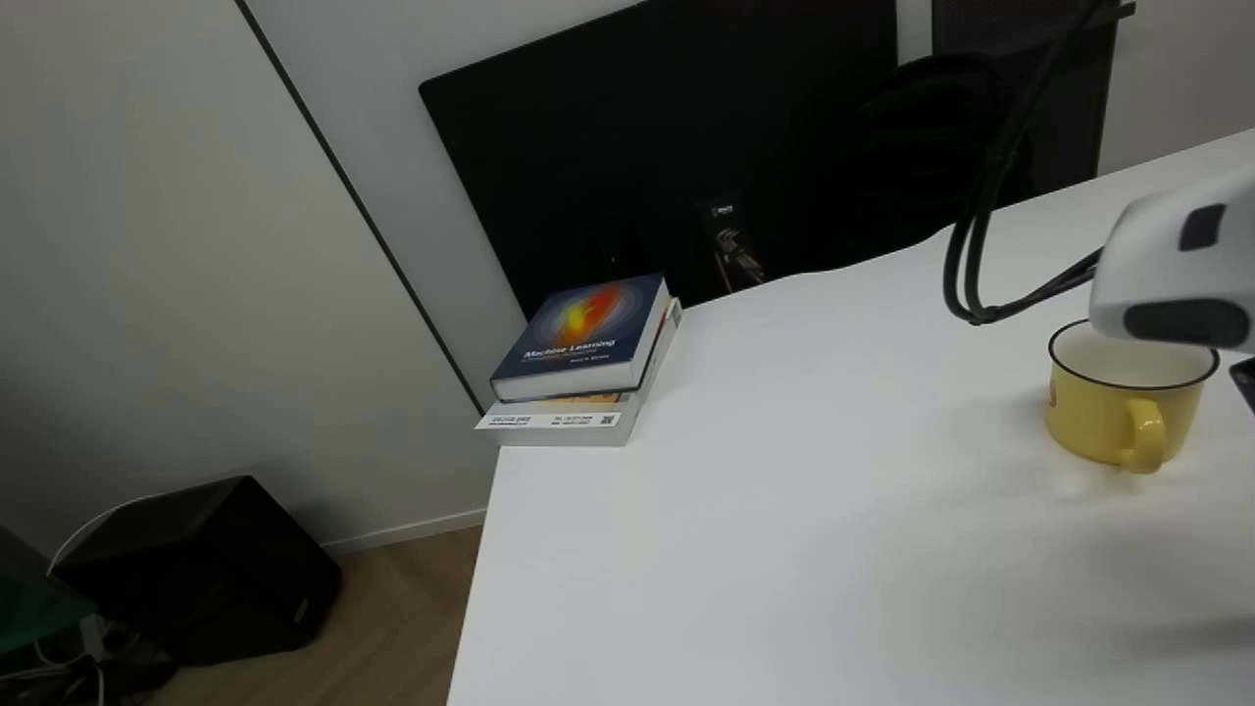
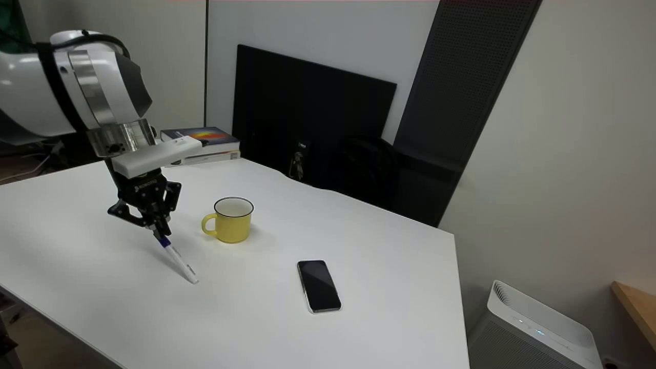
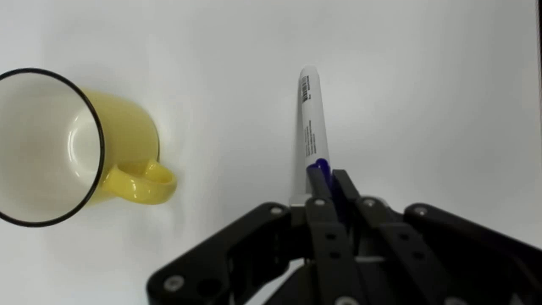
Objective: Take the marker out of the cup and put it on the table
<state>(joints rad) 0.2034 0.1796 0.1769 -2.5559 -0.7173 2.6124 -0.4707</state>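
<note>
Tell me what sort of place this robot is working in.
Most likely an office or study, though a lab is possible: a white table holds stacked books, the top one titled Machine Learning, and a phone.

Dark-blue hardcover with orange flame art (image 1: 578, 328), titled "Machine Learning", sits on a thick pale book (image 1: 549, 434); in an exterior view both lie beyond the claw (image 2: 162, 234). Flat black phone with silver edge (image 2: 320, 286): well apart from the claw, picture-right and lower. Big flat black rectangular panel (image 2: 307, 102) behind the claw, probably a screen, too dark to be sure. Dark perforated panel (image 2: 461, 97) further right. White grilled box (image 2: 535, 333) and tan wooden corner piece (image 2: 635, 307): far right of claw, low. Squat black box (image 1: 211, 569): well apart from claw.
</note>
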